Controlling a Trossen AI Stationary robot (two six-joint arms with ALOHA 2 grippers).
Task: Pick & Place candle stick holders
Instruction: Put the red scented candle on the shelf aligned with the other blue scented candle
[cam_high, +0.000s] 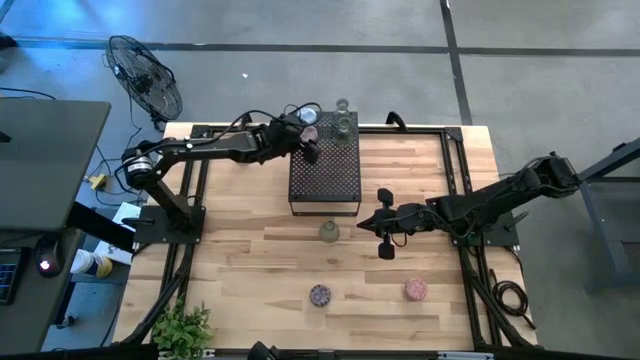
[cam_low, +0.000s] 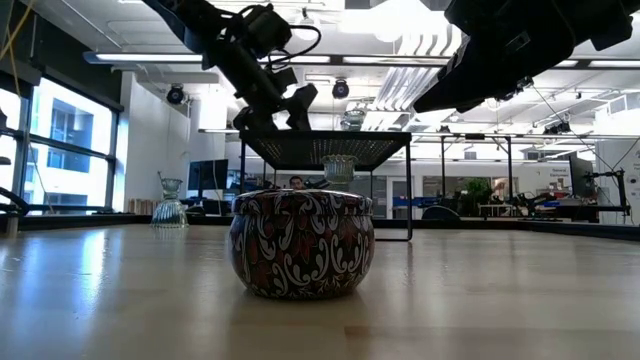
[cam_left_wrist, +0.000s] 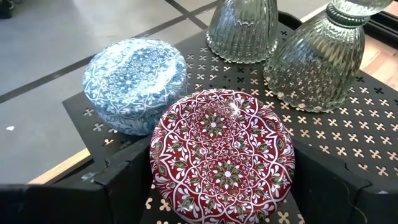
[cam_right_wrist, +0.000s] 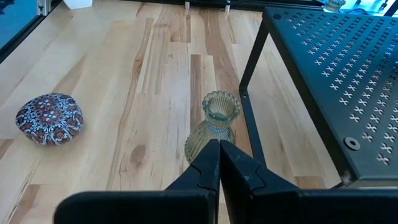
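**Risk: knock-overs on a crowded stand, and a pressed-together end effector aimed at the floor-level holder**

Left end effector (cam_high: 312, 148): over the stand's far-left corner, right above the red patterned tin (cam_left_wrist: 222, 154). Its fingers flank the tin in the left wrist view, spread and not visibly pinching; contact at the tips is out of frame. Just beside the red tin sit a blue patterned tin (cam_left_wrist: 135, 84) and two ribbed glass candle stick holders (cam_left_wrist: 318, 59), all crammed into the far end of the black perforated stand (cam_high: 325, 175).
- Any sideways drift while lifting off likely shoves the red tin into the blue one, which sits near the stand's edge and could go over.
- The glass holders are tall, narrow-necked, probably top-heavy. A wrist swing could tip them; glass on metal is a chip risk.

Right end effector (cam_right_wrist: 219, 163): fingers pressed together, pointing at the greenish glass holder (cam_right_wrist: 212, 127) standing upright on the worktop (cam_high: 250, 260) just beside the stand's front leg.
- Advancing with fingers together would push or topple it, not grasp it. Needs spreading first.
- The leg is close, so a finger could snag the frame on approach.

Still on the worktop, well apart: a dark patterned tin (cam_high: 319, 294) and a pink one (cam_high: 415, 290). No immediate risk there.
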